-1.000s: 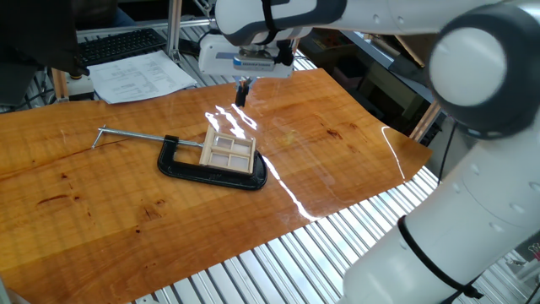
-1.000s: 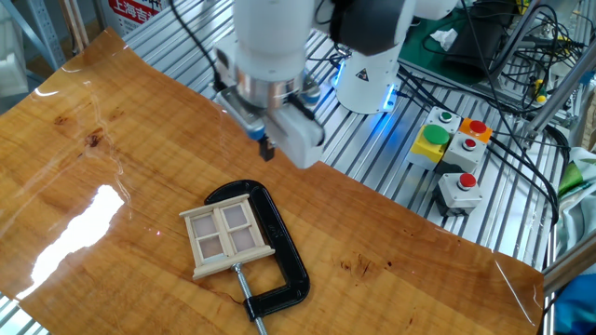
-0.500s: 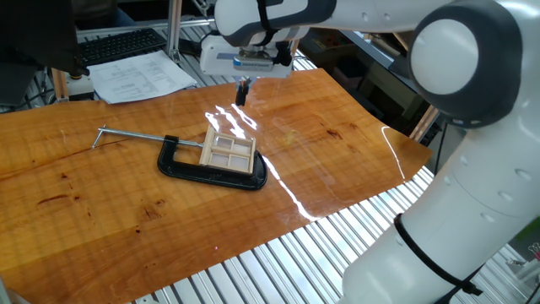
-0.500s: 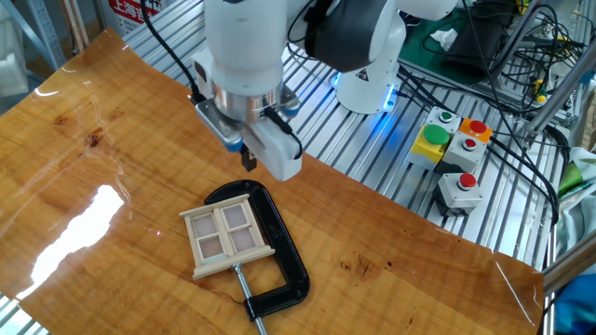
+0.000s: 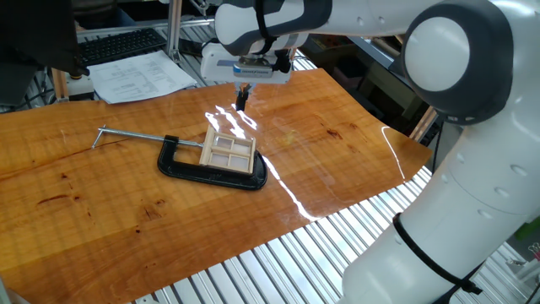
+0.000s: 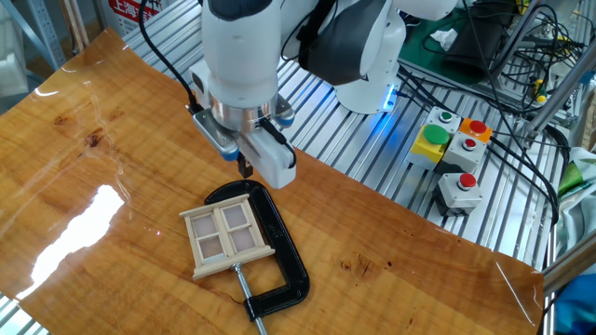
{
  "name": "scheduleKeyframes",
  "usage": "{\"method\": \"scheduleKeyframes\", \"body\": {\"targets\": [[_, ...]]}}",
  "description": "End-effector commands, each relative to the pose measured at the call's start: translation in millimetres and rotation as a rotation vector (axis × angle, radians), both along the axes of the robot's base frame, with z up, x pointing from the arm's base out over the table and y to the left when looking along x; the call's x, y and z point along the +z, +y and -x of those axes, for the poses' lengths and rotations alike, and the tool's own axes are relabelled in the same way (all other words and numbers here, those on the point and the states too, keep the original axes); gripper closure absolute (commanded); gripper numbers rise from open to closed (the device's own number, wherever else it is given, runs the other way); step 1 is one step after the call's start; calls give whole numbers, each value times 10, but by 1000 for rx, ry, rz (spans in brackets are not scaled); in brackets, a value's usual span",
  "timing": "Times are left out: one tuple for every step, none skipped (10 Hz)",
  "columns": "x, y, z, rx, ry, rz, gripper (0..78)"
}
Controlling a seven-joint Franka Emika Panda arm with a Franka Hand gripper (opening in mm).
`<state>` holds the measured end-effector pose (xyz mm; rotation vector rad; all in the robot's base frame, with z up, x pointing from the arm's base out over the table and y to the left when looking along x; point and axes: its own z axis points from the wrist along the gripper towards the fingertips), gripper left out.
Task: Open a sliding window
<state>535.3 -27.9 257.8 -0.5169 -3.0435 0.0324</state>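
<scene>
The sliding window (image 5: 228, 152) is a small pale wooden frame with several panes. It lies flat on the wooden table, held in the jaws of a black C-clamp (image 5: 208, 173). In the other fixed view the window (image 6: 226, 231) sits left of the clamp's black arc (image 6: 285, 247). My gripper (image 5: 242, 100) hangs above the table just behind the window, apart from it. Its dark fingers look pressed together and hold nothing. In the other fixed view the gripper (image 6: 246, 168) hovers high above the clamp's far end.
The clamp's steel rod (image 5: 131, 134) sticks out to the left. Papers (image 5: 139, 78) and a keyboard (image 5: 122, 44) lie beyond the table's far edge. Button boxes (image 6: 453, 154) and cables sit on the slatted bench beside the robot base.
The gripper has moved down and toward the window's far edge, ending still well above the clamp. The window and clamp have not moved.
</scene>
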Motion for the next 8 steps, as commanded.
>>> {"method": "scheduleKeyframes", "body": {"targets": [[-110,-30,-12,-12,-19,11,776],[-110,-30,-12,-9,-22,11,776],[-110,-30,-12,-7,-30,12,776],[-110,-30,-12,-2,-47,13,776],[-110,-30,-12,-4,-66,13,776],[-110,-30,-12,2,-70,6,776],[-110,-30,-12,-3,-64,0,776],[-110,-30,-12,-7,-61,0,776]]}}
